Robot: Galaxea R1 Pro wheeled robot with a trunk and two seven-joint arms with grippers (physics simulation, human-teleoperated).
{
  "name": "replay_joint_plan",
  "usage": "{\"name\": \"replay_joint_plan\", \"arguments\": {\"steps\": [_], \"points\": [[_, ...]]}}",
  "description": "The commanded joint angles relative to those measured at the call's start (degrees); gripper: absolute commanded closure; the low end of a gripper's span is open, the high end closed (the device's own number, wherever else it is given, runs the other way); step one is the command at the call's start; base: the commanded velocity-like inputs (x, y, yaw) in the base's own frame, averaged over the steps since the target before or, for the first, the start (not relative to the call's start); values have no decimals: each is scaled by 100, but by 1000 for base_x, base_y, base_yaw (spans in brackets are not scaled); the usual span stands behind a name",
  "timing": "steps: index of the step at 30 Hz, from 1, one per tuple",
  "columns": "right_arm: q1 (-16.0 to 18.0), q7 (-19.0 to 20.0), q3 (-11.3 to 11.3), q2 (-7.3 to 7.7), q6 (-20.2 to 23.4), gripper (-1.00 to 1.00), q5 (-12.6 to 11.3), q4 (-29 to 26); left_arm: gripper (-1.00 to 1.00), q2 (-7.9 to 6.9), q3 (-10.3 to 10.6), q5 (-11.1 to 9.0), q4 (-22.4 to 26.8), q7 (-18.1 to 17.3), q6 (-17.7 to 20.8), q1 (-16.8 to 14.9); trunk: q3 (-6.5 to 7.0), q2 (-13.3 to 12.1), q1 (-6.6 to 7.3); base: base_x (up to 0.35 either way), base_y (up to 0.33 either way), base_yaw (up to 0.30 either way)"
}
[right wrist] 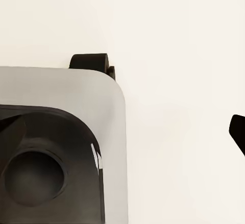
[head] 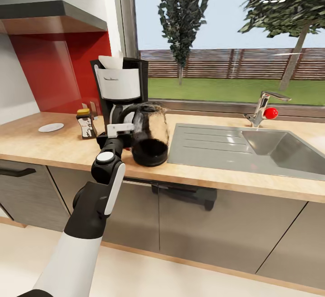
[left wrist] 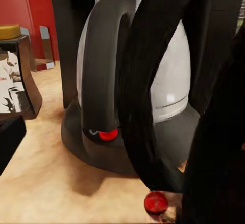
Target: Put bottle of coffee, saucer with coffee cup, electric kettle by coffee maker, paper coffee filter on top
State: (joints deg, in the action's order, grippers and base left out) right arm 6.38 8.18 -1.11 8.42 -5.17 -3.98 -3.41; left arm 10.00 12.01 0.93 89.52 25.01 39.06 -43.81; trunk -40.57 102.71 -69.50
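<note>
Left hand (head: 118,131): being held at the electric kettle's (head: 150,133) handle side, fingers hidden behind it in head view; whether it's clamped on the handle or loose can't be told.
Kettle: being kept on the table (head: 54,146), about upright, base just in front of the coffee maker (head: 121,93) and touching or nearly touching it; a dark kettle handle w/ red switch (left wrist: 107,134) is being seen up close in the left wrist view.
Risk 1: kettle is about upright; if it's let go like this, it's prob. not being tipped toward the sink (head: 271,150) edge.
Risk 2: any push fwd is being passed straight into the coffee maker, and the paper coffee filter (head: 111,62) on top is at risk of being shaken off.
Risk 3: bottle of coffee (head: 85,124) is standing just beside the arm's path; a sideways swing is likely knocking it.
Saucer (head: 51,127): lying well apart at table's far left, no cup being seen on it.
In the way: faucet (head: 264,107) well clear; the crowded coffee maker corner is the tight spot.
Right hand: state can't be told; pale floor and part of the robot's base (right wrist: 61,147) being shown in right wrist view.
</note>
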Motion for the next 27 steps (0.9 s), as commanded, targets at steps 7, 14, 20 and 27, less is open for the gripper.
{"name": "replay_joint_plan", "arguments": {"steps": [7,14,20,27], "points": [[3,26,-12,2,-19,-100,-42,7,-100,0,3,4,4,15,32,-5,-6,3,1,0,0,0],[3,26,-12,2,-19,-100,-42,7,-100,0,3,4,4,13,32,-5,-6,3,1,0,0,0],[3,26,-12,2,-19,-100,-42,5,-100,0,8,5,4,18,32,-5,-6,3,1,-44,0,0],[3,26,-12,2,-19,-100,-42,7,-100,0,11,4,4,21,32,-5,-6,3,1,-128,0,0]]}}
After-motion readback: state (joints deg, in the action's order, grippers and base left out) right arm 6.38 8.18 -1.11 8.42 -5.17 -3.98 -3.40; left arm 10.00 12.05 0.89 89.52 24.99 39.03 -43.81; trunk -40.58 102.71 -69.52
